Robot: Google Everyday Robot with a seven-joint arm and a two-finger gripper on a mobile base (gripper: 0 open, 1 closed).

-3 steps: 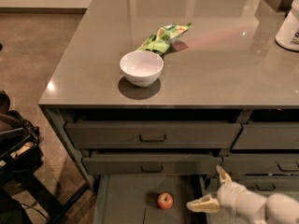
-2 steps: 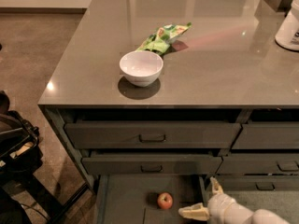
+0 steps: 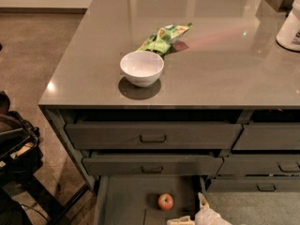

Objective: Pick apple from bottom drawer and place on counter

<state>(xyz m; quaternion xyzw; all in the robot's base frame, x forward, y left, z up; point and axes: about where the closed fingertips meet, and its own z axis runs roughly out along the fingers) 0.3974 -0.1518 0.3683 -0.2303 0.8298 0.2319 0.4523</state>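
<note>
The small red-orange apple (image 3: 165, 201) lies on the floor of the open bottom drawer (image 3: 126, 200), near its middle. My gripper (image 3: 192, 212) is at the bottom edge of the view, just right of and below the apple, inside the drawer's right part. Its two pale fingers (image 3: 203, 201) are spread apart and hold nothing; one points up, the other points left. The glossy grey-brown counter (image 3: 220, 64) tops the dark cabinet above.
A white bowl (image 3: 141, 68) and a green snack bag (image 3: 164, 37) sit on the counter. A white container (image 3: 290, 25) stands at its far right edge. Two closed drawers with bar handles (image 3: 153, 138) sit above the open one. Dark equipment (image 3: 16, 149) stands on the floor at left.
My gripper has moved lower and to the left, closer to the apple. Less of the arm shows now. The apple has not moved.
</note>
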